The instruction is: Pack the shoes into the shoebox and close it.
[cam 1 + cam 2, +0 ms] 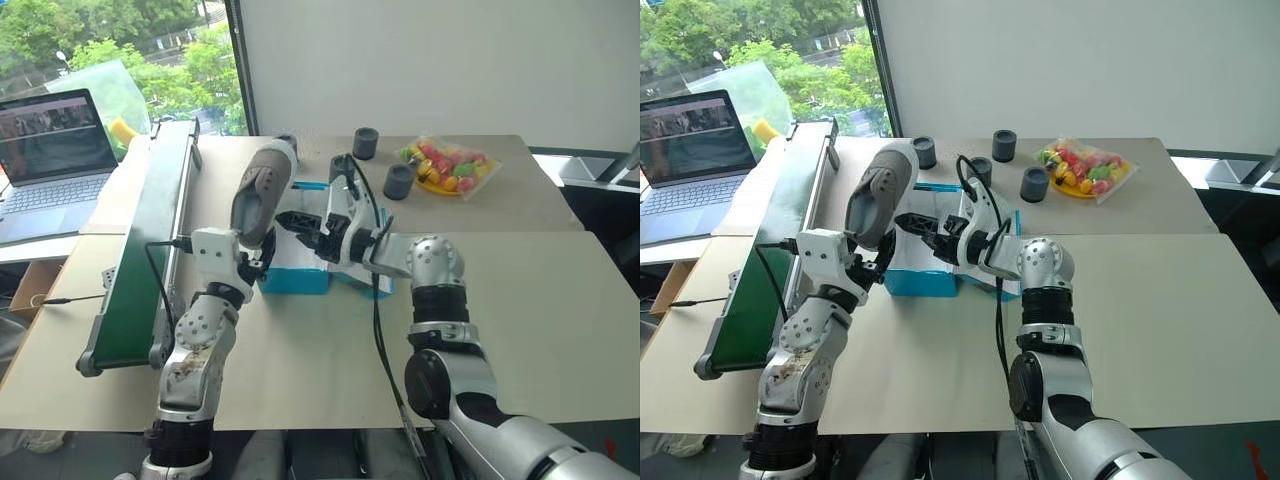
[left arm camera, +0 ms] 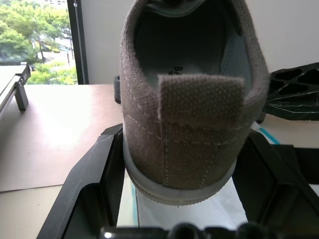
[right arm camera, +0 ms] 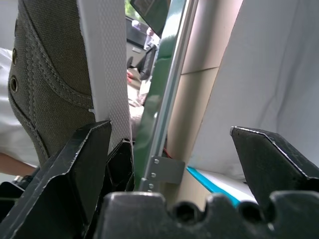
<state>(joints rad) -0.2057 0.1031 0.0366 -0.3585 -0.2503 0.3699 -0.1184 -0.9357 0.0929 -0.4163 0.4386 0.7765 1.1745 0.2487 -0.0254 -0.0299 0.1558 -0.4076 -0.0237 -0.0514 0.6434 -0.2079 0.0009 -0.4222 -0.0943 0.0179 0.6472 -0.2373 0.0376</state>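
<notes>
On a tan cardboard-topped table [image 1: 300, 370] beside a window onto green trees, the left gripper [image 1: 252, 262] clamps the heel of a grey sneaker [image 1: 262, 190], its jaws closed on the shoe and holding it toe-up above the turquoise shoebox [image 1: 296, 279], which sits near the middle of the table just beside the long green conveyor [image 1: 150, 240]; the right gripper [image 1: 292, 222], jaws spread wide and empty, reaches in over the box next to the shoe's white sole; black cylinders [image 1: 398, 181] and a bag of colourful toys [image 1: 447, 167] lie towards the far edge, and a laptop [image 1: 52, 160] stands beyond the conveyor
</notes>
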